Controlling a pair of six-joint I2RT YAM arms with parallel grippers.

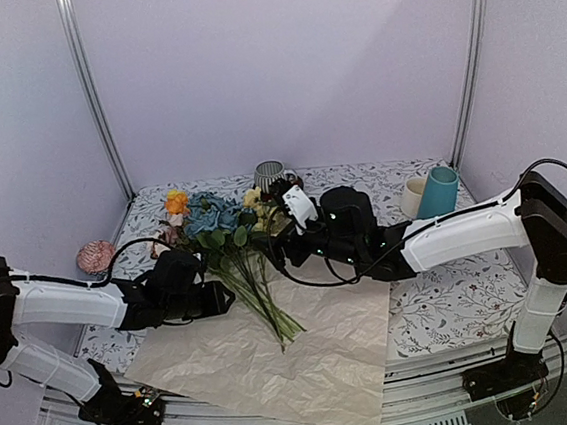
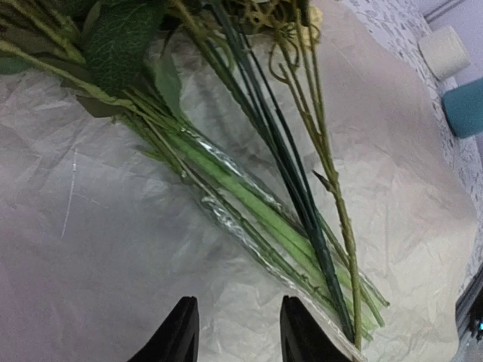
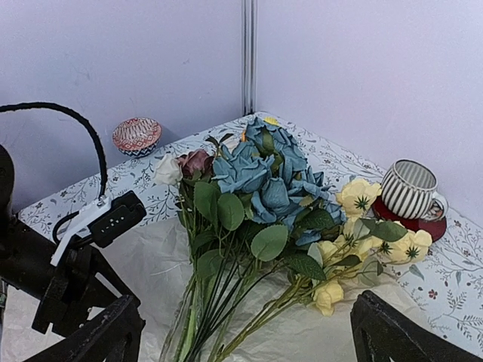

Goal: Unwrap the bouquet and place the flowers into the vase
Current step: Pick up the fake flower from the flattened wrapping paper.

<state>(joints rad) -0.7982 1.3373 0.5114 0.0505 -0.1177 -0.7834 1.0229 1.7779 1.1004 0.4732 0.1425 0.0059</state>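
Observation:
The bouquet lies unwrapped: its crinkled peach paper (image 1: 276, 344) is spread flat on the table, and the flowers (image 1: 227, 228) rest on it with stems (image 1: 267, 304) pointing to the front. In the left wrist view the green stems (image 2: 256, 196) lie in a clear film just beyond my left gripper (image 2: 238, 332), which is open over bare paper. My right gripper (image 3: 253, 339) stands wide open in front of the blue, yellow and cream blooms (image 3: 264, 181), with nothing between its fingers. The teal vase (image 1: 440, 191) stands upright at the back right.
A cream mug (image 1: 415, 198) stands beside the vase. A striped grey cup (image 3: 407, 188) on a red saucer sits behind the flowers. A patterned pink bowl (image 1: 96, 256) is at the far left. A flowered cloth (image 1: 453, 307) covers the table. Both arms meet near the bunch.

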